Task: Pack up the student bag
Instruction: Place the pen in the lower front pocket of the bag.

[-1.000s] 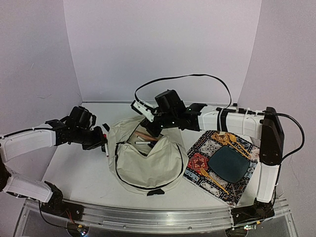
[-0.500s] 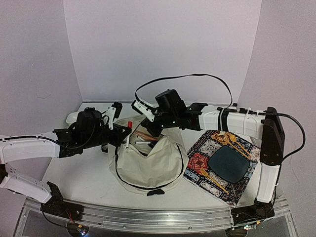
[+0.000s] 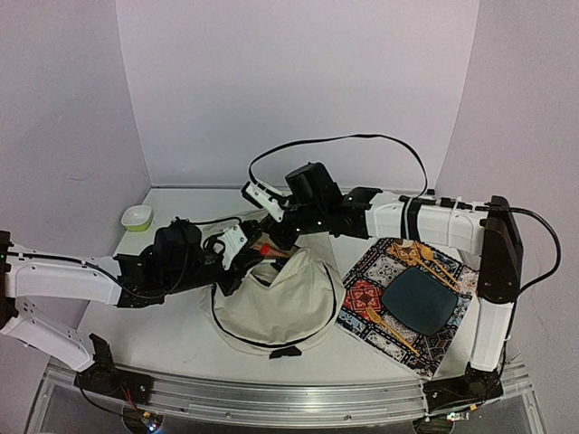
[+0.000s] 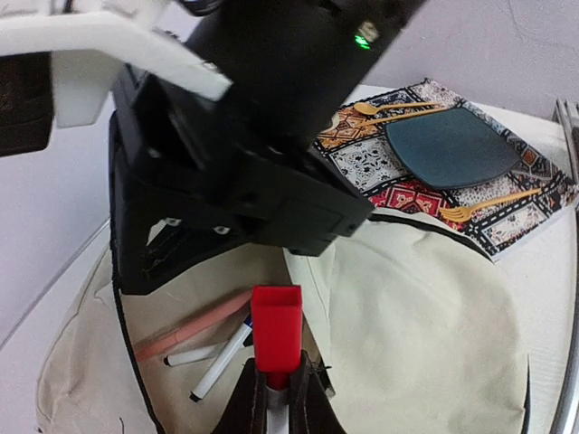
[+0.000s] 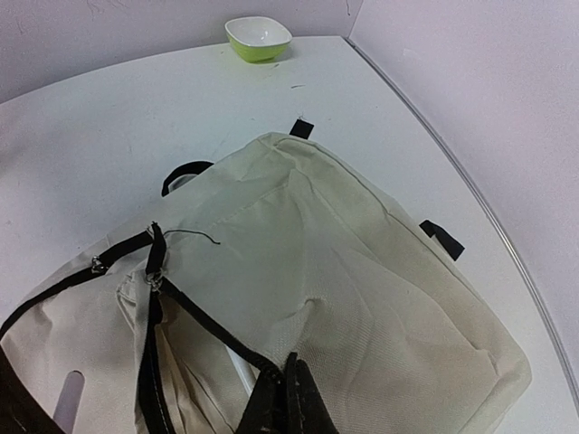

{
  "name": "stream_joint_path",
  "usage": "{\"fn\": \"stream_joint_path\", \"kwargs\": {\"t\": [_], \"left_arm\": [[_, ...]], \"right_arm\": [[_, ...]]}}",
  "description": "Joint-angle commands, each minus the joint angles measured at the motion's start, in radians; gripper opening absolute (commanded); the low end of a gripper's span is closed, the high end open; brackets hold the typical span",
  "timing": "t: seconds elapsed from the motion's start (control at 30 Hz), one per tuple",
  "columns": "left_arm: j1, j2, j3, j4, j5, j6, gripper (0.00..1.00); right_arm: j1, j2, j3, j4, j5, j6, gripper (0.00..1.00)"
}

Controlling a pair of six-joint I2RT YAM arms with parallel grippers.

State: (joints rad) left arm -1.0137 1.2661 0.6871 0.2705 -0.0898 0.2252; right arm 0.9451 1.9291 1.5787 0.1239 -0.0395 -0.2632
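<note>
The cream student bag point(image 3: 276, 298) lies open in the middle of the table. My right gripper point(image 3: 280, 238) is shut on the bag's top flap by the black zipper edge and holds the opening up; the right wrist view shows it pinching the fabric point(image 5: 290, 387). My left gripper point(image 4: 276, 400) is shut on a white marker with a red cap point(image 4: 275, 329) and holds it over the open mouth of the bag point(image 4: 425, 316). In the top view the left gripper point(image 3: 254, 257) is at the opening. A pink pen point(image 4: 194, 331) and two white markers point(image 4: 220, 360) lie inside.
A patterned placemat point(image 3: 369, 294) with a dark plate point(image 3: 419, 299) and gold forks point(image 3: 389, 327) lies right of the bag. A small green bowl point(image 3: 137, 217) stands at the back left, also in the right wrist view point(image 5: 258, 37). The right arm reaches over the bag's far side.
My left arm has swung right from beside the bag's left side to over its opening, carrying the marker. The green bowl has come into view. The right gripper has stayed on the flap.
</note>
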Motion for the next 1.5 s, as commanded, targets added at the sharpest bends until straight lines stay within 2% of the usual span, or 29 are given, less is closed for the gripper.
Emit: {"fn": "stream_joint_path", "kwargs": {"t": [0.0,0.23,0.53,0.87,1.0,1.2,1.47], "left_arm": [[-0.021,0.024,-0.026,0.147,0.015,0.284,0.0],[-0.023,0.12,0.007,0.168,-0.043,0.556,0.0],[-0.024,0.224,0.084,0.17,-0.165,0.743,0.0],[-0.026,0.191,0.123,0.17,-0.075,0.766,0.0],[-0.017,0.234,0.113,0.17,-0.136,0.796,0.0],[0.042,0.281,0.112,0.178,-0.139,0.788,0.01],[0.069,0.359,0.153,0.197,-0.196,0.841,0.09]], "right_arm": [[0.009,-0.101,0.05,0.06,-0.035,0.024,0.0],[0.009,-0.111,0.05,0.059,-0.047,0.035,0.0],[0.009,-0.11,0.053,0.057,-0.053,0.037,0.0],[0.008,-0.106,0.057,0.057,-0.051,0.035,0.0],[0.009,-0.105,0.062,0.057,-0.054,0.034,0.0],[0.008,-0.103,0.063,0.056,-0.059,0.037,0.0],[0.009,-0.102,0.067,0.056,-0.063,0.041,0.0]]}}
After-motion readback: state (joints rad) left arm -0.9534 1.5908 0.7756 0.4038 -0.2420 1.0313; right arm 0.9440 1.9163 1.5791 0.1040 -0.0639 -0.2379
